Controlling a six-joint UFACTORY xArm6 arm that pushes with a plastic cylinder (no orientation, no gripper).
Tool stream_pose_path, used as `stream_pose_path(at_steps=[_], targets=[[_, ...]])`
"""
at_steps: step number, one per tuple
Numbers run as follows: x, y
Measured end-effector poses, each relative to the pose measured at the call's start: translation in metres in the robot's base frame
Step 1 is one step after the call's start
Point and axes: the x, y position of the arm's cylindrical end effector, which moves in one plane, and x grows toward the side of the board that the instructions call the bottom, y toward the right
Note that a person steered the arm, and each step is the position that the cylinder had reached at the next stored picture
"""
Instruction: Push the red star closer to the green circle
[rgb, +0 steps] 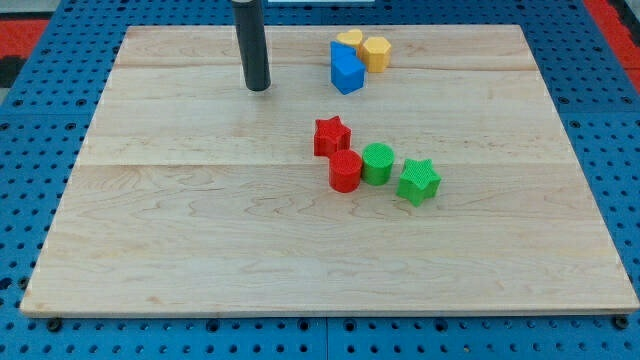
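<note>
The red star (332, 135) lies near the board's middle, just above and to the left of the green circle (377, 162). A red round block (345, 171) touches the star's lower side and the circle's left side. A green star (418, 181) lies to the right of the circle. My tip (258, 88) is at the upper left of the board, well apart from the red star, up and to its left.
A blue block (347, 70), a yellow heart-like block (349, 41) and a yellow hexagon (376, 52) cluster at the view's top. The wooden board (200, 250) lies on a blue pegboard; red flooring shows at the top corners.
</note>
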Motion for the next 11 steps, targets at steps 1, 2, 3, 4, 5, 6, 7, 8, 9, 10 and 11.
stream_pose_path(at_steps=[1, 2, 3, 4, 5, 6, 7, 8, 9, 10, 11], targets=[[0.0, -0.004], [0.0, -0.009], [0.0, -0.009], [0.0, -0.012], [0.006, -0.006], [0.023, 0.031], [0.052, 0.068], [0.069, 0.079], [0.069, 0.071], [0.069, 0.066], [0.069, 0.062]])
